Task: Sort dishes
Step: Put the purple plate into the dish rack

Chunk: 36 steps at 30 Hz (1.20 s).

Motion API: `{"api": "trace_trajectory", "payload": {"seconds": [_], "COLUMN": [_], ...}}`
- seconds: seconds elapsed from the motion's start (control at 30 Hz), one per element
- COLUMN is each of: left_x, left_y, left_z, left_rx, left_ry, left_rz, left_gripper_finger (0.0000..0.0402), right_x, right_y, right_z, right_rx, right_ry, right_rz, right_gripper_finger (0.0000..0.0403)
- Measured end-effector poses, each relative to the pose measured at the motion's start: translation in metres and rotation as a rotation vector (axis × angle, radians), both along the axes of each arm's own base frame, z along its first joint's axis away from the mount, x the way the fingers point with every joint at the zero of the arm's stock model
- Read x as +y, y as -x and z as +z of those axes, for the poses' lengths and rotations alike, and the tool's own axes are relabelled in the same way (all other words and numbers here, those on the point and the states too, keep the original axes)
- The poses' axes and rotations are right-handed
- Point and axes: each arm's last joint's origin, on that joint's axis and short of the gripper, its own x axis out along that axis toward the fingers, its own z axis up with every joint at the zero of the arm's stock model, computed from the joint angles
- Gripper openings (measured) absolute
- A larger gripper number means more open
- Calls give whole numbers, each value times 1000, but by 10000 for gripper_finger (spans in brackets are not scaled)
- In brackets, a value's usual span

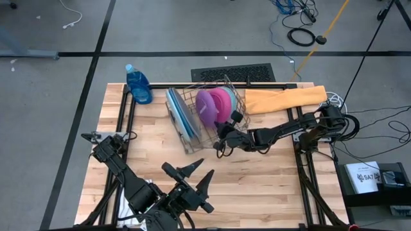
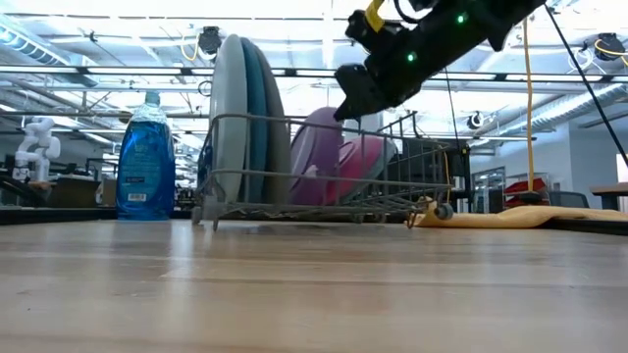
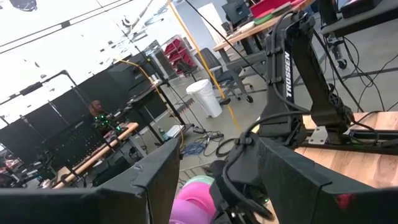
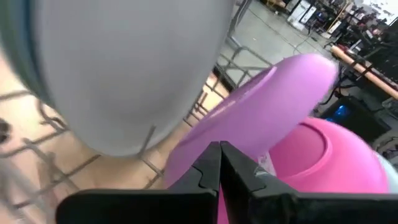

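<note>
A wire dish rack [image 1: 192,122] stands at the middle of the table. The large grey [image 2: 224,108], light blue [image 2: 253,108] and dark blue [image 2: 274,123] plates stand on edge in its left slots. The purple plate [image 4: 249,106] and the magenta plate [image 4: 323,155] lean in its right part. My right gripper [image 4: 219,163] is shut at the rack's near right side, its tips just before the purple plate. My left gripper [image 1: 192,174] hangs open over the table's near edge, holding nothing. My right gripper's shut fingertips [image 4: 211,155] point at the purple plate's face [image 4: 236,134], slanting down from the table's right. Whether they touch it I cannot tell. The plate stays leaning in the rack.
A blue soap bottle [image 1: 138,83] stands at the far left of the table. An orange-yellow cloth [image 1: 282,99] lies at the far right, behind my right arm. Bare wood [image 1: 257,186] lies between the rack and the near edge.
</note>
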Motion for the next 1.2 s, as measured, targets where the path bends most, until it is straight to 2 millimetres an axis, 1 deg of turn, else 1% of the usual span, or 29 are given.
{"api": "trace_trajectory", "payload": {"seconds": [0.27, 0.57, 0.7, 0.77, 0.87, 0.97, 1.07, 1.13, 1.2], "left_x": [0, 0, 0, 0, 0, 2, 4, 4, 5], "left_y": [0, 0, 0, 0, 0, -1, -3, -3, -4], "left_z": [0, -1, -1, -1, -1, -1, -1, -1, -1], "left_rx": [1, 9, 9, 9, 9, 9, 8, 4, 1], "left_ry": [-1, -8, -9, -9, -9, -8, -8, -4, -1], "left_rz": [0, 0, 0, 0, 1, 5, 11, 13, 15], "left_gripper_finger": [214, 214, 214, 214, 214, 214, 214, 214, 214], "right_x": [3, 15, 16, 16, 11, -3, -19, -28, -36], "right_y": [-1, -4, -2, -3, -6, -11, -16, -21, -26], "right_z": [5, 18, 22, 24, 28, 33, 42, 55, 66], "right_rx": [-59, -93, -100, -102, -145, -186, -148, -121, -85], "right_ry": [-12, 63, 55, 41, -7, -41, 23, 92, 118], "right_rz": [-2, 90, 124, 180, 274, 362, 385, 429, 490], "right_gripper_finger": [0, 0, 0, 0, 0, 0, 0, 0, 0]}}
